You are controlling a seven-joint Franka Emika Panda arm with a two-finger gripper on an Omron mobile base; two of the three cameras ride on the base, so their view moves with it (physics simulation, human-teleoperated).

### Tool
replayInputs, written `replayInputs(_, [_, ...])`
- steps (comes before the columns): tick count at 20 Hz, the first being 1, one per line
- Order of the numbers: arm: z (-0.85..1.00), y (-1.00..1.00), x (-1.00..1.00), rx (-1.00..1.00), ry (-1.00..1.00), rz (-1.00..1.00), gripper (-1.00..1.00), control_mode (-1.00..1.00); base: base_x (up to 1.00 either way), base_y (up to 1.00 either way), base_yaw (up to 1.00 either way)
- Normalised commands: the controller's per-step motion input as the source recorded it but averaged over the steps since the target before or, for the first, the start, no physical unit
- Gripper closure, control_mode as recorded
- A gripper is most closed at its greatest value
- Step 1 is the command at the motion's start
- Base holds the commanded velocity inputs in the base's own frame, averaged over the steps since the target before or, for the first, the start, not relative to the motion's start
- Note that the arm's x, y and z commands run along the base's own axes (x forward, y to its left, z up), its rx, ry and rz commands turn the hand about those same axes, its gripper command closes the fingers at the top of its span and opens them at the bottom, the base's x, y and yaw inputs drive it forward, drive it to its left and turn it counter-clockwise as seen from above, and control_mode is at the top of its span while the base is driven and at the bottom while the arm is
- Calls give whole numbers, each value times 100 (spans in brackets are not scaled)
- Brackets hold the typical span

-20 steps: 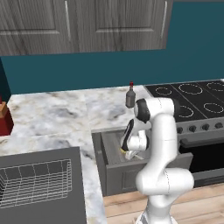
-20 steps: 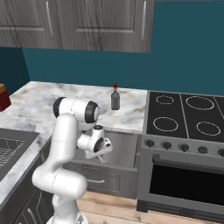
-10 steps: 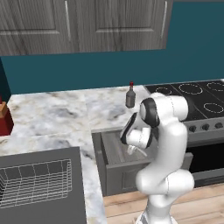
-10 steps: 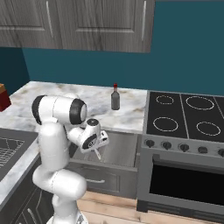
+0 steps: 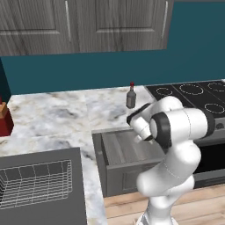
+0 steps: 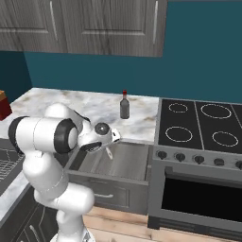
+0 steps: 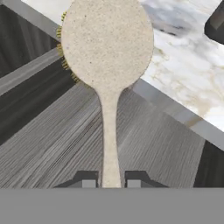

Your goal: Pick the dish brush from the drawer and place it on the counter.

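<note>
Arm [image 5: 176,176]: glossy white, rounded fat links, smooth shells. Dark grey to black bands at the joints; one wide dark ring on the big upper joint [image 6: 64,136]. Wrist end cap is a dark grey disc with a small light centre [image 6: 101,129]. Hand section dark on its top side [image 5: 137,114]. Fingertips [image 7: 87,179]: small, dark grey, blocky, each with a lighter grey square pad face.

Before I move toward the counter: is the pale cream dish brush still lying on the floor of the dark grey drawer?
No. The gripper is shut on the pale cream dish brush, holding it above the dark grey drawer.
</note>
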Motion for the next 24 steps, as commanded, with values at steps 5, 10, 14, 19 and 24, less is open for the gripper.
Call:
replayInputs(5, [80,-3,88,0,-14,0,100,-100,0,0,0])
replayInputs(10, [14,1,100,0,0,0,100,-100,0,0,0])
replayInputs(14, [0,2,100,0,0,0,100,-100,0,0,0])
replayInputs(19, [0,1,87,-1,0,0,100,-100,0,0,0])
replayInputs(24, [0,0,77,-1,0,0,100,-100,0,0,0])
